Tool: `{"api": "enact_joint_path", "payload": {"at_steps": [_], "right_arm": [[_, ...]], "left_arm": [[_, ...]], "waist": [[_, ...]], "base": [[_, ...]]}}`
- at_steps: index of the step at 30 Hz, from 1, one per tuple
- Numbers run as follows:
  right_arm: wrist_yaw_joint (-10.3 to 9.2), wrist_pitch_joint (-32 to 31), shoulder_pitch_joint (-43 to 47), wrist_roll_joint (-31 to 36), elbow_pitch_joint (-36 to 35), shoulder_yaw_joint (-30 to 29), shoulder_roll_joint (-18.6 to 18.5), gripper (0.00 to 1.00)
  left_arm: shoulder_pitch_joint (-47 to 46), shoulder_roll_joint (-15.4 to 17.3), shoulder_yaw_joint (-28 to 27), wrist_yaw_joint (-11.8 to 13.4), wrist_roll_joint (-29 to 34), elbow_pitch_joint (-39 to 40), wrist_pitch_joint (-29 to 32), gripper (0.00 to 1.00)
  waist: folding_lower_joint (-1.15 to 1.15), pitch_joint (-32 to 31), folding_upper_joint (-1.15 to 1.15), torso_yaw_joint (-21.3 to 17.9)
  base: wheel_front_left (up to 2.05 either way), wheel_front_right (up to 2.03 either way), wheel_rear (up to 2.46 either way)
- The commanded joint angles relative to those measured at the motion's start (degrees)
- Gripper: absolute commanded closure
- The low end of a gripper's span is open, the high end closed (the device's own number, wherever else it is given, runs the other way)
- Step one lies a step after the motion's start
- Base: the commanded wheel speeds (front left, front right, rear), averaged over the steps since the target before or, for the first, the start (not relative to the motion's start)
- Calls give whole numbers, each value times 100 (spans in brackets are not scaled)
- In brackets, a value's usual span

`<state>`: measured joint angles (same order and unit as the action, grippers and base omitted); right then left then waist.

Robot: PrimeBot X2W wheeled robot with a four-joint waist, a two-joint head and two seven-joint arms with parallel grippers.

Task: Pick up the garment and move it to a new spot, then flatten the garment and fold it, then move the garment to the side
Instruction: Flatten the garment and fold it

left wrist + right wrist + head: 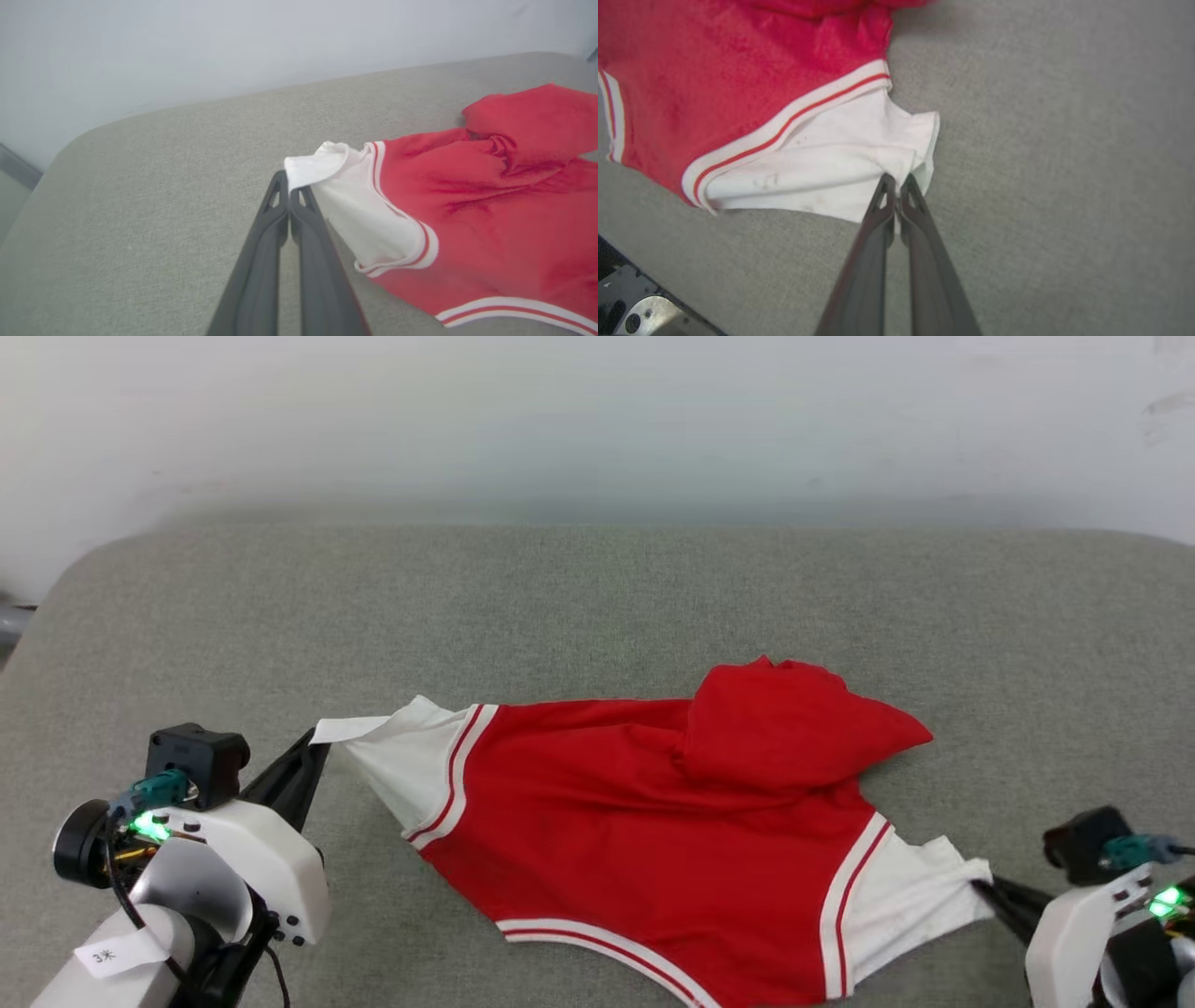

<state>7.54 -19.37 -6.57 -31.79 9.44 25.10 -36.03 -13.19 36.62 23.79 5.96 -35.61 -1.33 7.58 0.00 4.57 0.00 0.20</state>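
The red shirt lies rumpled near the front edge of the grey cushion, the left gripper pinched tight on one white sleeve, the right gripper on the other sleeve.

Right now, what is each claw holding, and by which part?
The red jersey T-shirt: left claw shut on the edge of one white sleeve, right claw shut on the edge of the other white sleeve.
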Motion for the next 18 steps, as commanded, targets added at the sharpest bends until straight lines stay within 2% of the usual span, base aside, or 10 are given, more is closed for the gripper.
{"api": "enact_joint_path", "payload": {"at_steps": [1, 11, 18], "right_arm": [[-10, 39, -44, 27, -89, -157, -22, 100], [-10, -111, -192, -88, -1369, -1611, 218, 100], [-10, -244, -899, -67, -1803, -2327, 309, 100]], "left_arm": [[29, -32, -53, -34, -66, 90, -65, 100], [-235, -100, -412, -426, -923, 1042, -15, 100], [-971, -138, -678, -597, -1300, 1431, 118, 100]], "waist": [[0, -145, 0, -46], [0, -557, 0, -134], [0, -609, 0, -131]], "base": [[0, 0, 0], [0, 0, 0], [0, 0, 0]]}}
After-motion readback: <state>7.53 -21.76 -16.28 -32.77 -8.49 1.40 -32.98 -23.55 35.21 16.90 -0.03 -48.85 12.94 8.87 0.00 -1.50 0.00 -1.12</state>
